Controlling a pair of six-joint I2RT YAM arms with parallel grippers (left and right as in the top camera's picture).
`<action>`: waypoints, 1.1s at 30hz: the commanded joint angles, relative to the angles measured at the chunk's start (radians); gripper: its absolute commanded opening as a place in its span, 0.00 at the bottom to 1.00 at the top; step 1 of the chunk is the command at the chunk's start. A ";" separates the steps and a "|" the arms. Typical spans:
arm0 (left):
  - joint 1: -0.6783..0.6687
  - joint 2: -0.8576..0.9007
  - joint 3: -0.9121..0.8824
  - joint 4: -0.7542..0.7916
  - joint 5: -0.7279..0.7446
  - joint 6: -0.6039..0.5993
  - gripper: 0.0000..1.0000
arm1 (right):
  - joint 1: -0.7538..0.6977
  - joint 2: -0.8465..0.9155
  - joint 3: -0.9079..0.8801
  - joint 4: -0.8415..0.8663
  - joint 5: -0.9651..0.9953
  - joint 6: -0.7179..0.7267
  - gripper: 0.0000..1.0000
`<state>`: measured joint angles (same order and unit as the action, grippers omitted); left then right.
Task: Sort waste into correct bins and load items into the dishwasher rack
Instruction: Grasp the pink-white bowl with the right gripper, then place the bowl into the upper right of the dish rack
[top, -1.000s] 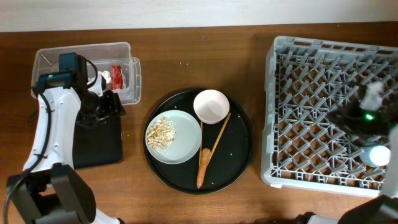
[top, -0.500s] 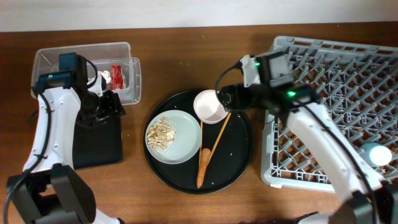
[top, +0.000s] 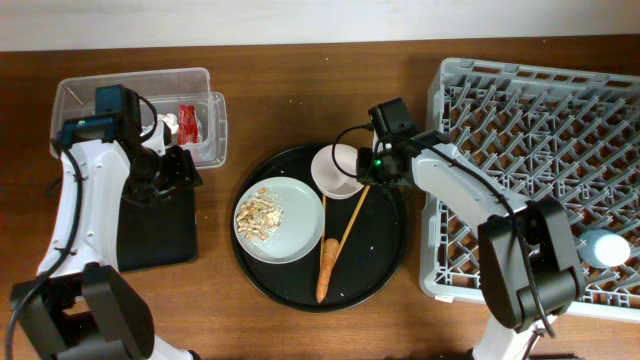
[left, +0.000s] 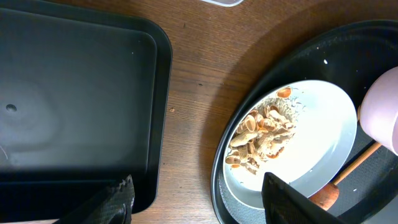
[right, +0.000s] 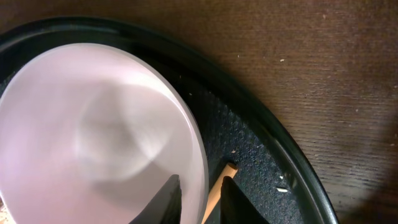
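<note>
The white bowl (top: 335, 168) stands on the big round black tray, also in the right wrist view (right: 93, 124). My right gripper (top: 370, 170) (right: 199, 186) is closing on the bowl's right rim, one finger inside, one outside. The wooden stick (top: 352, 218) (right: 214, 193) lies beside it. The grey-green plate (top: 290, 235) (left: 323, 124) holds the food scraps (top: 260, 212) (left: 261, 134). The carrot (top: 326, 268) lies below the stick. The light-blue cup (top: 605, 247) is in the rack (top: 560, 120). My left gripper (top: 180, 168) (left: 196, 186) is open and empty by the black rectangular tray (top: 160, 235) (left: 74, 93).
The clear tub (top: 140, 75) at the back left holds the red wrapper (top: 187, 122) and the white tissue (top: 166, 125). The big round black tray (top: 385, 260) (right: 261, 162) sits mid-table, its rim close to the rack's left wall.
My right arm swung left from the rack to the bowl and is now closing on its rim, leaving the cup in the rack. The left arm has not moved.
</note>
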<state>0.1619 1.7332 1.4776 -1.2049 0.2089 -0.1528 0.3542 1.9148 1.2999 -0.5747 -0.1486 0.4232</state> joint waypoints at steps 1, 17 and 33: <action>-0.005 -0.023 0.007 -0.001 0.004 0.016 0.65 | 0.006 0.010 0.012 -0.009 -0.008 0.032 0.20; -0.005 -0.023 0.007 -0.001 0.004 0.016 0.66 | -0.220 -0.421 0.210 -0.200 0.468 -0.346 0.04; -0.005 -0.023 0.007 -0.008 0.011 0.016 0.66 | -0.639 -0.062 0.209 -0.013 1.392 -0.360 0.04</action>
<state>0.1619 1.7332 1.4776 -1.2110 0.2092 -0.1528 -0.2760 1.8000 1.5032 -0.6041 1.1469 0.0635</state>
